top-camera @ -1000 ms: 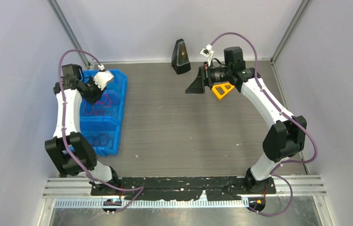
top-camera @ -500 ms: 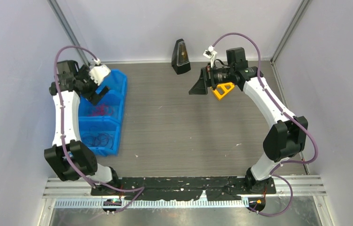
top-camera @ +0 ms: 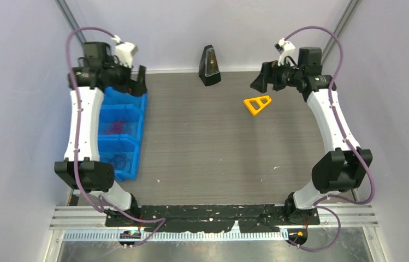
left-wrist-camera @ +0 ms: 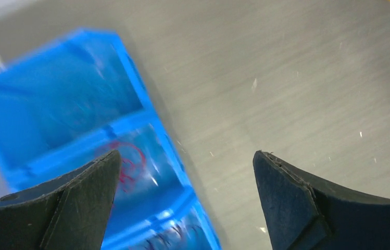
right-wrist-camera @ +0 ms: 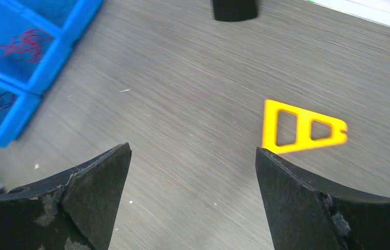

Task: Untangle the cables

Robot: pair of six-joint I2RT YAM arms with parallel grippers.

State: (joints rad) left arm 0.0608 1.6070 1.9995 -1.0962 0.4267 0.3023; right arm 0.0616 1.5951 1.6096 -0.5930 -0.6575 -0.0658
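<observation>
Left gripper point(left-wrist-camera: 185, 200) jaws spread wide, nothing between, up by the far end of the blue bin point(top-camera: 142, 117). Right gripper point(right-wrist-camera: 192, 195) also spread and empty, above the table near the yellow triangle piece point(right-wrist-camera: 299, 127). Cables point(top-camera: 116, 125) are in the bin: red tangle in the middle compartment, darker strands in the near one.

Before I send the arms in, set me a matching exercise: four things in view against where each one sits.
Things:
1. red cables
2. dark cables
3. yellow triangular frame
4. black wedge

Places:
A. flat on the bare table, right of centre
B. nearest compartment of the blue bin
C. far edge of the table, by the back wall
D. middle compartment of the bin

Pairs: 1-D, 2-B, 3-A, 4-C
</observation>
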